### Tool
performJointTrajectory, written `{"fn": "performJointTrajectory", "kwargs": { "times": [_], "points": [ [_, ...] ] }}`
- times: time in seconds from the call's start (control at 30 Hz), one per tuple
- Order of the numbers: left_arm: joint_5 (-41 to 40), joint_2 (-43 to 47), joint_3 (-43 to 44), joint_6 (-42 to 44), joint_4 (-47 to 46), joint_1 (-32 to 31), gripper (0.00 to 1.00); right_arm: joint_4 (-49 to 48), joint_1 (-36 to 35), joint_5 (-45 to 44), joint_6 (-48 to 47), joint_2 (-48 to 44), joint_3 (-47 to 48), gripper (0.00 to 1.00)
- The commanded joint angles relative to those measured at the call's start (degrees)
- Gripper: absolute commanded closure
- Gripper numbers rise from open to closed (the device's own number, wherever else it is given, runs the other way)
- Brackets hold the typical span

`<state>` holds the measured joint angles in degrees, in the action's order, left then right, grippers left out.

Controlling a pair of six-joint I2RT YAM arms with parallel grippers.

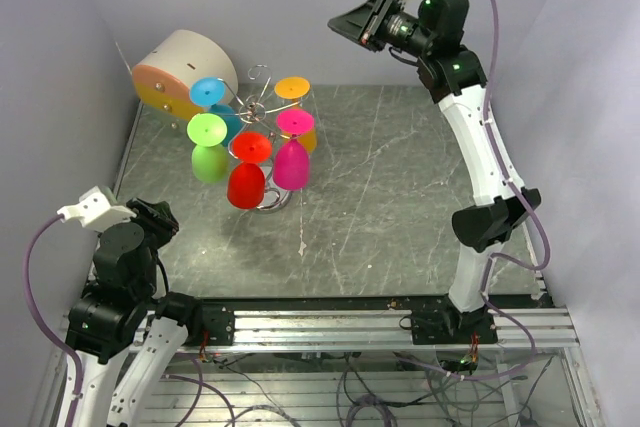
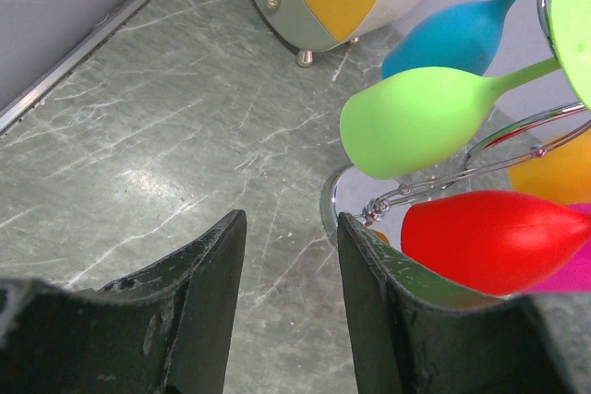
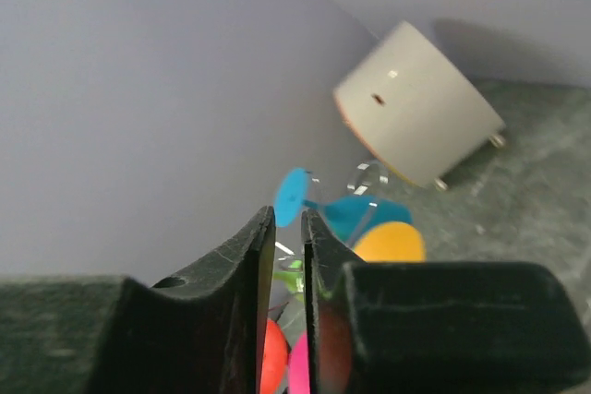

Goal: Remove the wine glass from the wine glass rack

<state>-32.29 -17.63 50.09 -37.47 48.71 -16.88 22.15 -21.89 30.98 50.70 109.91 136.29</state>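
Likely light, smooth and free to swing: five glasses on the rack

Five coloured glasses hung upside down from the rack (image 1: 258, 107), each foot caught in a curled hook arm, each bowl pointing down toward the rack's shiny base. On the side of the rack facing the left arm hung the green glass (image 2: 416, 122), with the red glass (image 2: 489, 237) just beside it and lower, and the blue glass (image 2: 462, 34) behind. The pink glass (image 1: 291, 165) and orange glass (image 1: 305, 137) hung on the rack's right side.

The left end effector (image 2: 288, 228) stood low, near the rack on the green glass's side, its jaws moderately wide, empty and apart from every glass. The right end effector (image 3: 288, 219) hung high, well apart from the rack on its right, its jaws at a narrow slit with nothing between them.

Judging by the matte, opaque colour, the glasses were probably plastic: light, fairly stiff and not very fragile. The rounded bowl looked smooth and might slip out of a pinch near its tip. The thin, straight stem between bowl and foot seemed the surer hold. With only a hook holding the foot, a glass would swing if nudged. It would have to slide outward along its arm rather than be pulled down. The wire rack looked light and might tip or drag on the desk (image 1: 400, 177) under a sideways pull.
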Motion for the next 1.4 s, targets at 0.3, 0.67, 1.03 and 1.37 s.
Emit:
{"fn": "performJointTrajectory", "kwargs": {
  "times": [0.3, 0.67, 1.03, 1.37],
  "points": [
    [0.04, -0.62, 0.78, 0.29, -1.72, -0.51, 0.45, 12.26, -1.71, -6.43, -3.78, 5.4, 2.31, 0.78],
    [0.1, -0.83, 0.75, 0.3, -1.7, -0.46, 0.45, 16.05, -5.32, -10.49, -8.33, 5.17, -2.17, 0.64],
    [0.08, -0.76, 0.72, 0.27, -1.7, -0.51, 0.46, 14.9, -6.06, -9.01, -8.51, 4.84, -6.14, 0.64],
    [0.0, -0.5, 0.72, 0.21, -1.6, -0.56, 0.46, 11.75, -7.63, -8.96, -8.07, 3.7, -9.18, 0.64]
  ]
}}
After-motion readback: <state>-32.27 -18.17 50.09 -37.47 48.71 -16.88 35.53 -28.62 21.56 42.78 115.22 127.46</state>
